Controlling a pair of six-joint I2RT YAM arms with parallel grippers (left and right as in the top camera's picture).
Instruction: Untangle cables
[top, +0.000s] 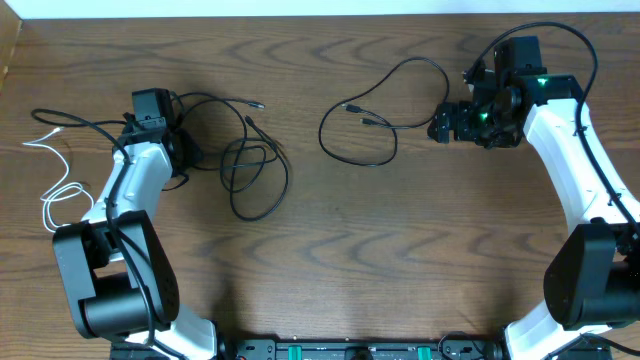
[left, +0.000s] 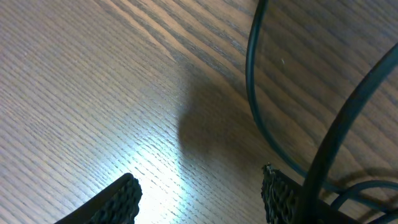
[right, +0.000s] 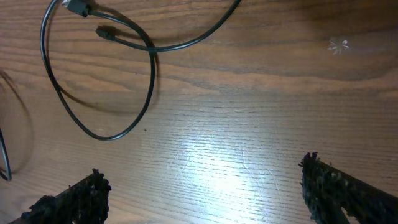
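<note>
One cable (top: 245, 150) partly under left arm (top: 128, 190)

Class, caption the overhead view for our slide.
Left black cable coiled beside the left claw, right black cable looped before the open right claw, white cable at the left of the table.

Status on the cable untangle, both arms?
Left tool open, empty; right tool open, empty. Left black cable in loose loops, right black cable lying apart, white cable far left. A black cable is in the way at the left tool.
</note>
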